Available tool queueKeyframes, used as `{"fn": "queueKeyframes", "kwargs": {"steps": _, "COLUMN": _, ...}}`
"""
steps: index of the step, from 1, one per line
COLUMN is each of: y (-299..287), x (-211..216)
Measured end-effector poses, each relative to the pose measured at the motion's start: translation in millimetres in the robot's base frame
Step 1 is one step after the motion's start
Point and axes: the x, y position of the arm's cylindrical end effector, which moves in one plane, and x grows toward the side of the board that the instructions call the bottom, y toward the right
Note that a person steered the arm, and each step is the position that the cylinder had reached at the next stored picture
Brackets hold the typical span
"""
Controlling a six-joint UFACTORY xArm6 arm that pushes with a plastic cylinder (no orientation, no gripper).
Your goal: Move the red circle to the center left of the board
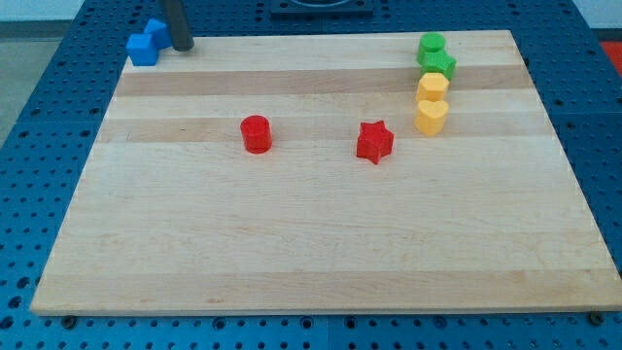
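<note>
at the board's top-left corner my tip (183, 47) touches the blue blocks (148, 43); no claw shows.

Views: one only, nothing shared with another.
Position: raised, beyond the wooden board's (311, 243) bottom edge.
Facing: obliquely downward across the board toward its top edge.
Nearness: moderate; whole board framed, my tip (183, 47) at the top-left corner.

Pale smooth wooden board (321, 243), matt red circle (257, 133), blue perforated surround (58, 87)
</note>
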Motion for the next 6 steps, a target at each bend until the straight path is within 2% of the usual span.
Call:
{"fn": "queueKeyframes", "kwargs": {"steps": 1, "y": -22, "x": -6}}
{"fn": "queueKeyframes", "kwargs": {"steps": 2, "y": -19, "x": -6}}
{"fn": "queueKeyframes", "kwargs": {"steps": 3, "y": 19, "x": 26}}
{"fn": "queueKeyframes", "kwargs": {"steps": 4, "y": 86, "x": 103}}
{"fn": "queueKeyframes", "kwargs": {"steps": 5, "y": 183, "x": 131}}
{"fn": "queueKeyframes", "kwargs": {"steps": 6, "y": 147, "x": 202}}
